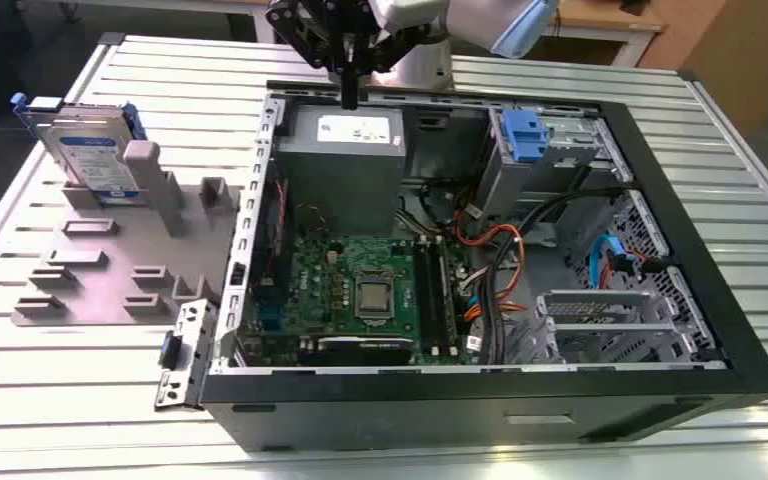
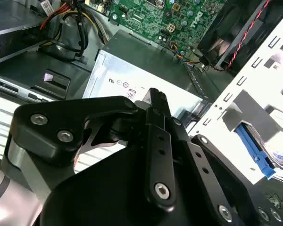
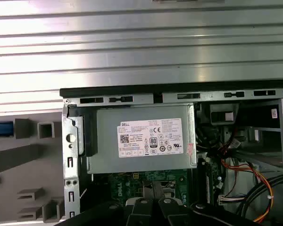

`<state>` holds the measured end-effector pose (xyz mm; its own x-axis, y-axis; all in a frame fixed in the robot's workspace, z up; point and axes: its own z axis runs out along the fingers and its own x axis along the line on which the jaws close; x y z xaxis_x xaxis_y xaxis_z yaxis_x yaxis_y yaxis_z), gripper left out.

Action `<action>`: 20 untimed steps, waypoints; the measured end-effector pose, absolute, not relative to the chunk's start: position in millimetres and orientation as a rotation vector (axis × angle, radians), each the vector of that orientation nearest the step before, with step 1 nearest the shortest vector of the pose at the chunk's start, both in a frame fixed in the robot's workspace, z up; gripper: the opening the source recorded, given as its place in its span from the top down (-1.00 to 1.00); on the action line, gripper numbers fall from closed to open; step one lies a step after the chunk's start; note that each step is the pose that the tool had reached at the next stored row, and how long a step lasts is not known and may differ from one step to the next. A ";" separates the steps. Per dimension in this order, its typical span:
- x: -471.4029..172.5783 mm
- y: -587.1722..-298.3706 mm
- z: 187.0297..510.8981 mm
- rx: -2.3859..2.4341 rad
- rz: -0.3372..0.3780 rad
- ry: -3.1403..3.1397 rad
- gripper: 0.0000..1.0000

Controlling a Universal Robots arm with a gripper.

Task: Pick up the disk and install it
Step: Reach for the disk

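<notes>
The counter (image 1: pixel 758 200) is a ribbed, silver metal surface that carries everything in the scene. Beyond its far edge, behind the computer case, the exterior view shows pale wooden furniture (image 1: pixel 738 50) and dark floor.

The computer case (image 1: pixel 491 410), a black tower, lies on its side on the counter with its side panel off and its interior exposed. Just beside the case, on the exterior view's left, a flat grey holder plate (image 1: pixel 104 270) with raised blocks and slots rests on the counter.

Inside the case, the grey power supply (image 1: pixel 344 150) with a white sticker fills the far corner on the exterior view's left. The green motherboard (image 1: pixel 357 290) lies nearer the case's front wall. A blue clip (image 1: pixel 524 135) sits in the drive bay at the far side of the case, on the exterior view's right.

The disk (image 1: pixel 91 155) is outside the case. It stands upright on its edge in the far end of the holder plate, blue bracket along its sides and label facing the camera.

The pincer (image 1: pixel 351 98) hangs over the case's far rim, above the power supply. Its fingers are pressed together and grip nothing, as the second wrist view confirms (image 2: pixel 155 96). The disk is well apart from it, across the case wall on the exterior view's left.
</notes>
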<state>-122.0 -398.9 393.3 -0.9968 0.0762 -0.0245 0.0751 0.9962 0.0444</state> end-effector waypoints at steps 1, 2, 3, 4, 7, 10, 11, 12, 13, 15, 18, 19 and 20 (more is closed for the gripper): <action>-122.0 -398.9 393.3 0.118 0.068 3.113 0.79; -122.0 -398.9 393.3 0.118 0.068 3.112 0.79; -122.0 -398.9 393.3 0.118 0.068 3.112 0.79; -122.1 -398.9 393.3 0.118 0.068 3.112 0.79; -122.9 -398.9 393.3 0.118 0.068 3.112 0.79; -123.1 -398.9 393.3 0.118 0.068 3.113 0.79; -123.6 -398.9 393.3 0.118 0.068 3.112 0.79; -123.8 -398.9 393.3 0.118 0.068 3.113 0.79; -123.9 -398.9 393.3 0.118 0.068 3.112 0.79; -124.5 -398.9 393.3 0.118 0.068 3.113 0.79; -125.7 -398.9 393.3 0.118 0.068 3.112 0.79; -125.7 -398.9 393.3 0.118 0.068 3.112 0.79; -127.1 -398.9 393.3 0.118 0.068 3.112 0.79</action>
<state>-127.1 -398.9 393.3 -0.9968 0.0762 -0.0245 0.0751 0.9962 0.0443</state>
